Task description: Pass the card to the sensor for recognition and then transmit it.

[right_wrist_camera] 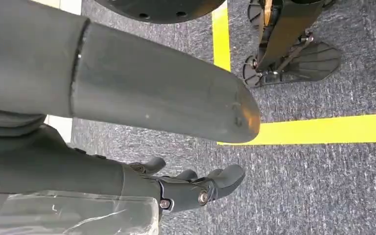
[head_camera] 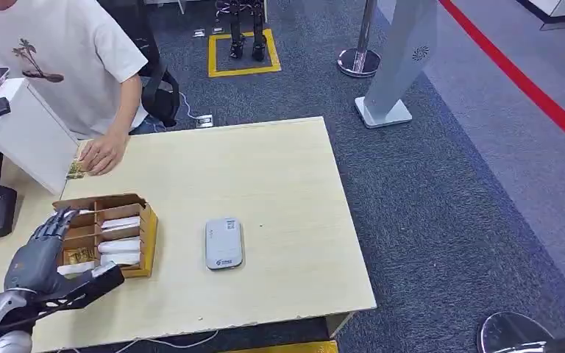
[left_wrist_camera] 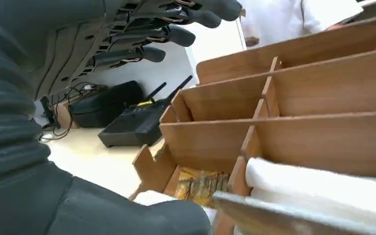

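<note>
fingers (head_camera: 60, 219): spread apart, empty, poised over wooden organizer (head_camera: 146, 224)
card (head_camera: 81, 255): lay flat in a near compartment, beside white rolls (head_camera: 120, 247)
risk: could snag divider, miss thin card
sensor (head_camera: 224, 243): sat well apart on desk (head_camera: 265, 184)
right hand (right_wrist_camera: 196, 188): hung loose, empty

Wooden card box (head_camera: 147, 229) sits on table's left side, divided into compartments, open top. White rolls (head_camera: 120, 246) lie in right-hand slots; a yellowish patterned card (head_camera: 81, 254) lies flat in a left slot, also seen in left wrist view (left_wrist_camera: 200, 183). Sensor (head_camera: 224, 243): flat grey-white rounded unit w/ label, lying flat just right of box, not touching.
</note>
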Controlling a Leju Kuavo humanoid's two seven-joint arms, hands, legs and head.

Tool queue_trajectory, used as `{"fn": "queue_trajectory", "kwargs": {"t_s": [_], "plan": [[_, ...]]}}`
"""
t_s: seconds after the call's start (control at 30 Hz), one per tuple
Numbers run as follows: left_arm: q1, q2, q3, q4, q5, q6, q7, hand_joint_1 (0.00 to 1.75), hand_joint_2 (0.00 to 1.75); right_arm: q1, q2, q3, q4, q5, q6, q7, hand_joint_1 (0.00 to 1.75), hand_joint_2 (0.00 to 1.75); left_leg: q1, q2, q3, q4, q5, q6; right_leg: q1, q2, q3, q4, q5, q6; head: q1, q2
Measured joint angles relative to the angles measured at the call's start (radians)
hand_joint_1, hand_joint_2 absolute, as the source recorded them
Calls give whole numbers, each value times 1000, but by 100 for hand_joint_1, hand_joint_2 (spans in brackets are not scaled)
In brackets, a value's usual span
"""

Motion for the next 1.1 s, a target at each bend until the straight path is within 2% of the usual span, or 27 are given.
{"fn": "queue_trajectory", "kwargs": {"t_s": [0.27, 0.73, 0.93, 1.1], "plan": [[51, 7, -1, -28, 6, 3, 8, 0, 175, 0, 0, 0, 0, 0, -2, 1, 0, 0, 0, 0, 0, 0, 0, 0, 0, 0, 0, 0, 0, 0, 0, 0], [50, 6, -1, -34, 5, 1, 8, 0, 175, 0, 0, 0, 0, 0, -2, 0, 0, 0, 0, 0, 0, 0, 0, 0, 0, 0, 0, 0, 0, 0, 0, 0], [15, 2, -10, -30, -2, -15, -4, 0, 175, -1, 0, 0, 0, 0, -2, 0, 0, 0, 0, 0, 0, 0, 0, 0, 0, 0, 0, 0, 0, 0, 0, 0], [-55, -23, -65, -2, 12, -31, -29, 0, 175, -5, 0, 0, 0, 3, -2, 8, 0, 0, 0, -1, 0, 0, 1, 1, 0, -2, 0, 0, 0, 0, 0, 0]]}}
